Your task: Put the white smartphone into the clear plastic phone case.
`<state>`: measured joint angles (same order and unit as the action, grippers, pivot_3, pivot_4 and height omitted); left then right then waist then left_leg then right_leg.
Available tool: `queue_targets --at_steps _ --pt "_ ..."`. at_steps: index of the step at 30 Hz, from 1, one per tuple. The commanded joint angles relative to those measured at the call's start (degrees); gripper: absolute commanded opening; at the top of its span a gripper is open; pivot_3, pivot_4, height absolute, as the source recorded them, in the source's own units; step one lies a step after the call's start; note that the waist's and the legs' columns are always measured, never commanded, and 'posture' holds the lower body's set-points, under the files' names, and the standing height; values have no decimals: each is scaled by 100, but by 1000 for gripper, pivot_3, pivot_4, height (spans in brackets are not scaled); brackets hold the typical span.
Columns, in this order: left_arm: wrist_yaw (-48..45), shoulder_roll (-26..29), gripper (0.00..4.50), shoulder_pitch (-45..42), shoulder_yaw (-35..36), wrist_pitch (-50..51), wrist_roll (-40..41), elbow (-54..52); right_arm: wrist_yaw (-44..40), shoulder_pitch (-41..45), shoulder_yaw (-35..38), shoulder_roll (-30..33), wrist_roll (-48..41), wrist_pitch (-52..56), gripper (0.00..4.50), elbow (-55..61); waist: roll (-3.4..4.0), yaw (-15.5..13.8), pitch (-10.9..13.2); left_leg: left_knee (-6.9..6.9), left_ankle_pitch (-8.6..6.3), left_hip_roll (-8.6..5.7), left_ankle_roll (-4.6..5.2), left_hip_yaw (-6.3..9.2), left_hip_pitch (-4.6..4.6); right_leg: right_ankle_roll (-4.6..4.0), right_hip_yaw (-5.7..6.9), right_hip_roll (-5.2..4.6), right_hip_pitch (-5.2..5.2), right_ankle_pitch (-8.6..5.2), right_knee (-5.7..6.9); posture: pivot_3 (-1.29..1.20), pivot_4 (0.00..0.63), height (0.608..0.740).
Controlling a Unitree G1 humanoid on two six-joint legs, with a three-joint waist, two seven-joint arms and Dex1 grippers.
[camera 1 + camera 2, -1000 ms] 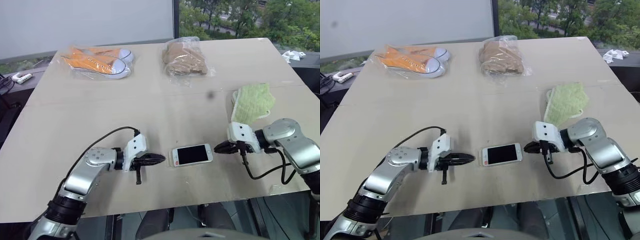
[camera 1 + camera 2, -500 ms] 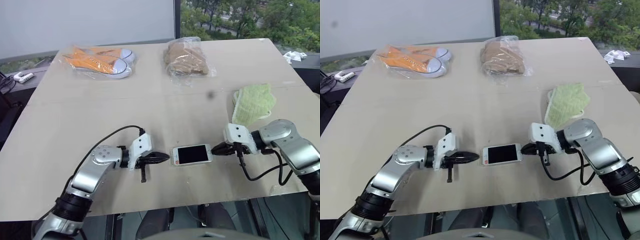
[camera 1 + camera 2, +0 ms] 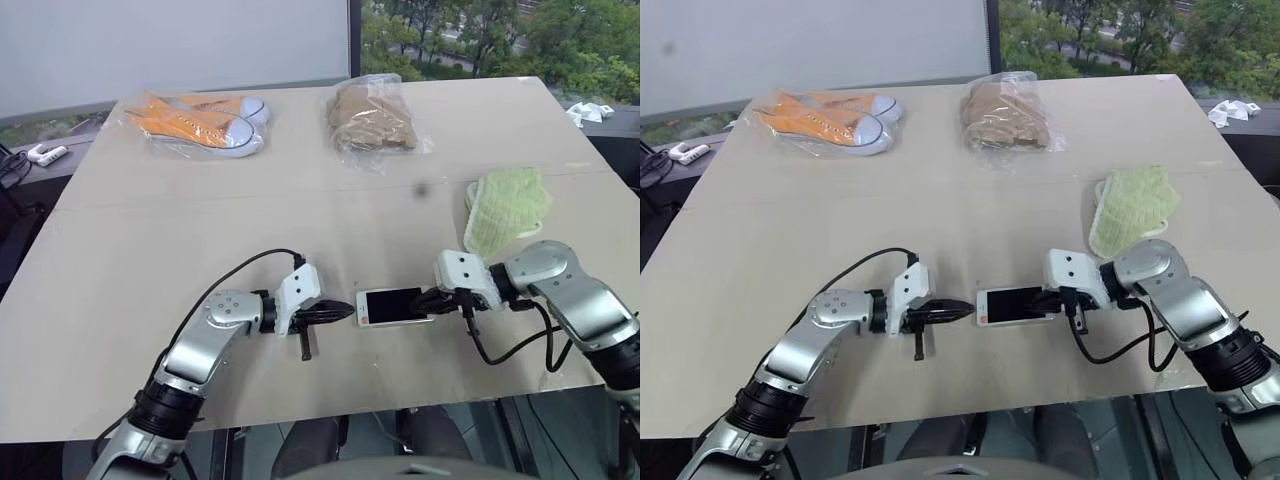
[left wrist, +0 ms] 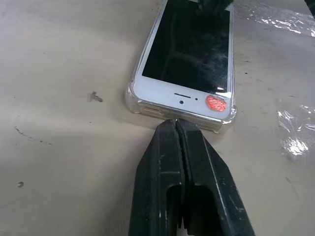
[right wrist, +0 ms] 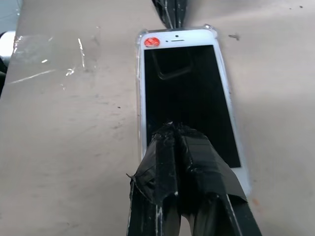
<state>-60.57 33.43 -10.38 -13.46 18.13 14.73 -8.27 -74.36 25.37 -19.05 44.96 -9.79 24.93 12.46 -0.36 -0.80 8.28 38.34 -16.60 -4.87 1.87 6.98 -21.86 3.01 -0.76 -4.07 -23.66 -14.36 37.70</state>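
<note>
The white smartphone [image 3: 394,306] lies flat, screen up, near the table's front edge. The clear plastic phone case [image 4: 132,98] shows as a glinting rim around the phone's end and corners. My left gripper [image 3: 343,311] is shut, and its tip touches the case at the phone's left end, by the red sticker. My right gripper [image 3: 428,300] is shut too. Its taped tips [image 5: 170,135] rest over the screen at the phone's right end. Neither gripper holds anything.
Bagged orange sneakers [image 3: 200,122] and a bagged brown item [image 3: 372,118] lie at the back of the table [image 3: 150,230]. A green cloth [image 3: 505,208] lies just behind my right arm. Crinkled clear film [image 4: 294,143] lies beside the phone. The table's front edge is close.
My left gripper has moved right, up against the phone's left end. My right gripper has edged left, so its tips now lie over the phone's right end. The phone has shifted slightly right.
</note>
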Motion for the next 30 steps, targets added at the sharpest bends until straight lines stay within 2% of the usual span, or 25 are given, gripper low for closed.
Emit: queue_targets --at_steps 1,11,30 --pt "-50 90 0 92 -23 -42 -24 -81 -98 117 403 227 -247 69 67 71 0 0 0 0 0 0 0 0 0 0 0 0 0 0 0 0 150 740" --pt "-58 87 0 71 -57 -42 -27 -68 -118 41 350 586 -66 -147 67 -268 0 3 0 -1 0 0 0 -1 1 0 -2 0 0 0 0 0 150 740" --pt "-3 -7 0 8 -121 7 -25 -133 -84 9 31 175 63 -161 67 -218 -2 9 -2 -1 0 0 0 -2 3 0 -2 0 1 0 1 0 150 740"
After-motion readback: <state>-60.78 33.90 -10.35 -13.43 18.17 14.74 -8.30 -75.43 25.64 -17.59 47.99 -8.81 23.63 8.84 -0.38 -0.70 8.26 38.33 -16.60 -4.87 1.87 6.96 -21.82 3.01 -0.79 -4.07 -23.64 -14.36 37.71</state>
